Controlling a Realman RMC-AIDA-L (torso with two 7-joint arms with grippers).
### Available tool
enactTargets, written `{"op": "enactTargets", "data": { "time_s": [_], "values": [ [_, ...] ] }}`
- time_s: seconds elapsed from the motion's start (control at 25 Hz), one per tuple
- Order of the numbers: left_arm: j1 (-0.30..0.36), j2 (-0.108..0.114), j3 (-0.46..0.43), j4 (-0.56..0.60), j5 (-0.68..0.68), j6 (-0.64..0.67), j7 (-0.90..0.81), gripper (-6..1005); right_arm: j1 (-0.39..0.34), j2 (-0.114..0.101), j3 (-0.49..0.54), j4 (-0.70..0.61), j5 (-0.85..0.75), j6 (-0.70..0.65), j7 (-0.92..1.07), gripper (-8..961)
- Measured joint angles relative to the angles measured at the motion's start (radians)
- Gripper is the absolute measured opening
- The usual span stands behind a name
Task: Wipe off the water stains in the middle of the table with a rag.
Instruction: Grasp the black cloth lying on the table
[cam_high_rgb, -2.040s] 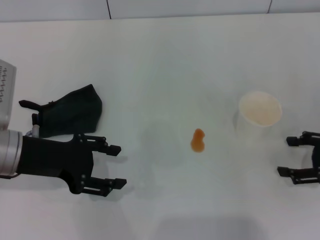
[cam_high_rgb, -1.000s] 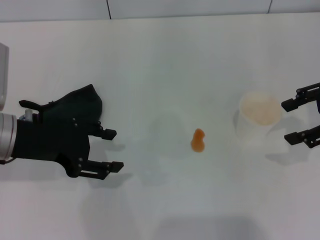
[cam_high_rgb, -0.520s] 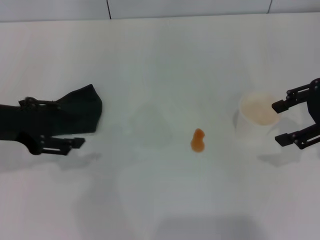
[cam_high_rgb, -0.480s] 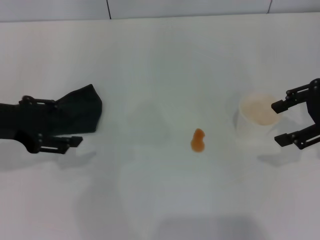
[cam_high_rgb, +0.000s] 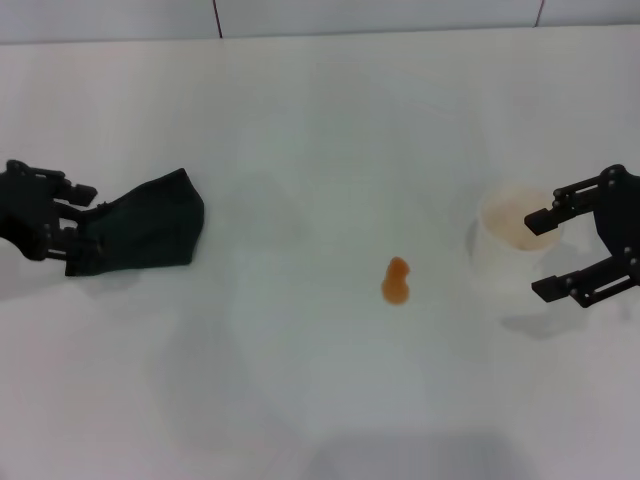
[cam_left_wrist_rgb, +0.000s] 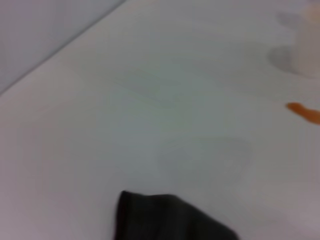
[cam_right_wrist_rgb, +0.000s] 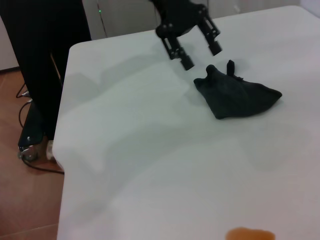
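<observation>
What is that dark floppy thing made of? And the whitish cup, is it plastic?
The rag looks like soft, matte dark cloth: it lies slumped in folds and shows no shine. The cup looks like thin, cloudy, see-through plastic, because the white table seems to show faintly through its wall, though waxed paper cannot be ruled out.

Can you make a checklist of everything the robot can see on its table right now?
Surface: white table, smooth, bare around the items.
Job's things: orange-brown stain near the middle, not wiped; dark rag lying at the robot's left.
Clutter: whitish cup upright, to the right of the stain.
Grippers: left gripper open at the rag's outer end, above it in the right wrist view; right gripper open beside the cup.
Cables: cables on the floor beyond the table edge.
Surroundings: brown floor, dark stand.
</observation>
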Motion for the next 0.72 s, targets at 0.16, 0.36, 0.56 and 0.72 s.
{"op": "enactTargets", "data": {
  "time_s": [0.16,0.36,0.56,0.72],
  "values": [
    [-0.019,0.008,0.004,-0.043,0.007,-0.057,0.001,744,0.006,0.007,-0.003,-0.001,0.000,0.002,-0.001,763],
    [-0.058,0.002,0.005,-0.119,0.056,-0.143,0.003,744,0.015,0.010,-0.002,-0.001,0.000,0.004,-0.005,763],
    [-0.095,0.001,0.005,-0.198,0.094,-0.208,0.004,744,0.015,0.010,-0.003,-0.001,0.000,0.010,-0.006,763],
    [-0.101,0.000,0.005,-0.223,0.099,-0.229,0.005,744,0.016,0.009,-0.004,-0.001,0.000,0.016,-0.007,764]
  ]
}}
